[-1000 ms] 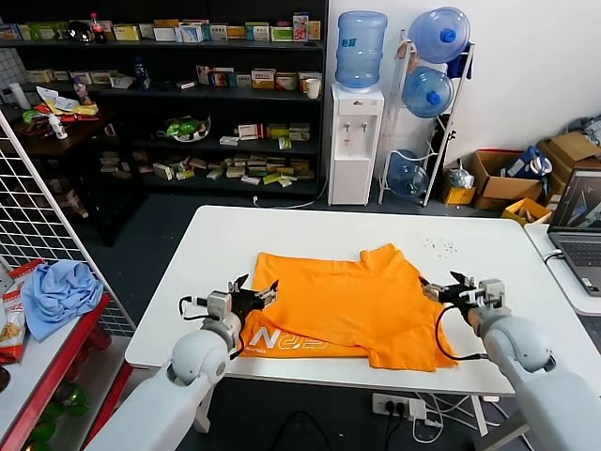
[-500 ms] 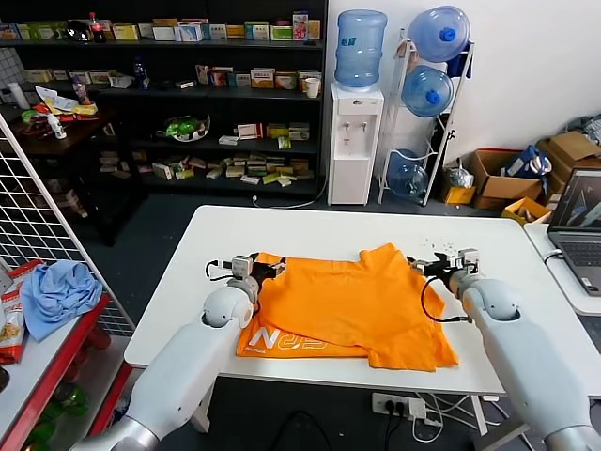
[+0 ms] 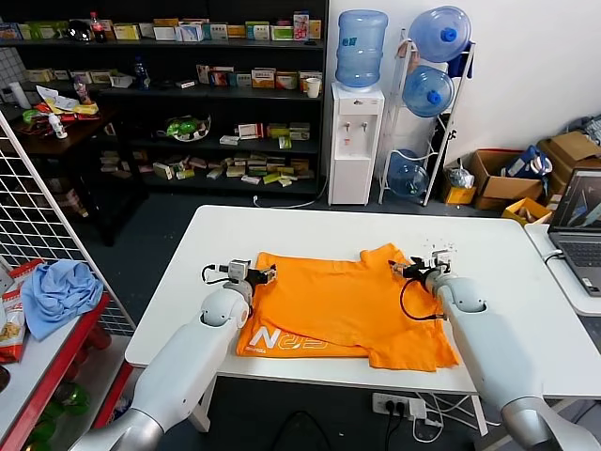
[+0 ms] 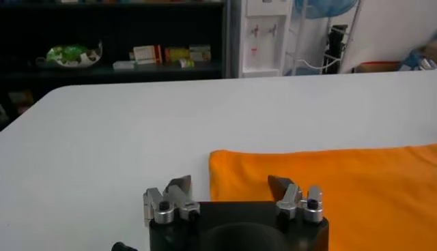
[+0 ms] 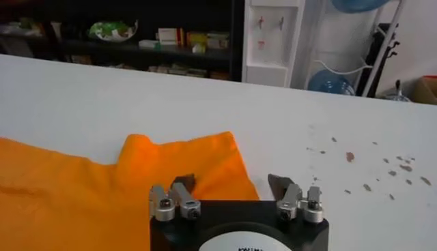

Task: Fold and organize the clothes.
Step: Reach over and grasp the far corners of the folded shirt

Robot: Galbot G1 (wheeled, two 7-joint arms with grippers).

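The bright orange T-shirt (image 3: pixel 347 305) lies partly folded on the white table (image 3: pixel 282 230), with white lettering (image 3: pixel 291 342) on the near left flap. My left gripper (image 3: pixel 266 273) is open at the shirt's far left corner; in the left wrist view it (image 4: pixel 230 185) straddles the shirt's (image 4: pixel 341 184) edge, just above the cloth. My right gripper (image 3: pixel 399 269) is open at the far right sleeve; in the right wrist view it (image 5: pixel 232 183) straddles the edge of the sleeve (image 5: pixel 198 160). Neither holds cloth.
A light blue cloth (image 3: pixel 58 291) lies on a red shelf at the left, in front of a wire rack (image 3: pixel 28 216). A laptop (image 3: pixel 577 221) sits on a side table at the right. Small specks (image 3: pixel 441 246) dot the table beyond the right gripper.
Both grippers have moved away from me along the shirt's sides, from mid-shirt to its far corners. Both are still open but starting to close. The shirt has barely shifted.
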